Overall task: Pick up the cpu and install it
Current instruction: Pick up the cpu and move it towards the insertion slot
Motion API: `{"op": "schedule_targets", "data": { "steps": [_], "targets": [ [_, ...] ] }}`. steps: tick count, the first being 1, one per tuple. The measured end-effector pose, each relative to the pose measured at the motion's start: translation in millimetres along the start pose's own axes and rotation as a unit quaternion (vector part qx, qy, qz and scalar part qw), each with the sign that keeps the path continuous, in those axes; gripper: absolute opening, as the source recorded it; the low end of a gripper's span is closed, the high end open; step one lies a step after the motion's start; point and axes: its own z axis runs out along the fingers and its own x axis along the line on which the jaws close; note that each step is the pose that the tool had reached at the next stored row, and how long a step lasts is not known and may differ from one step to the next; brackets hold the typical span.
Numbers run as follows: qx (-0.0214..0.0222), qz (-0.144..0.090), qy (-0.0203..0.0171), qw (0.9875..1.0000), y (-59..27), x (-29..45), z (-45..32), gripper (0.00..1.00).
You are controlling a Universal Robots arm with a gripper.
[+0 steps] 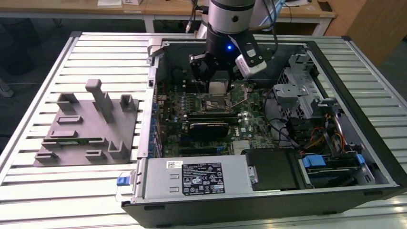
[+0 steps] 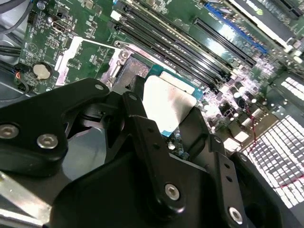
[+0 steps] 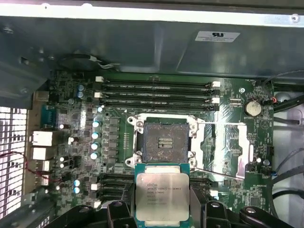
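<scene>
Inside the open computer case (image 1: pixel 330 62), over the motherboard (image 3: pixel 114 123), the cpu (image 3: pixel 162 192) hangs clamped by two opposite edges between the black fingers (image 3: pixel 121 213) of the hand (image 3: pixel 162 213), its silvery top showing in the first wrist view. The black-framed socket (image 3: pixel 165 141) just beside it lies bare. The case lies on the slatted table (image 1: pixel 95 52), reaching almost from far edge to near edge.

Probably a lab: slatted metal bench (image 1: pixel 38 181), opened computer case (image 1: pixel 267 209), desks (image 1: pixel 159 10).
</scene>
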Motion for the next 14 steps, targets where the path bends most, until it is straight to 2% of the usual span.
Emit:
{"op": "schedule_targets", "data": {
  "steps": [14],
  "targets": [
    [0.0002,0.000,0.0007,1.0000,13.0,-1.3,14.2,0.54]
  ]
}}
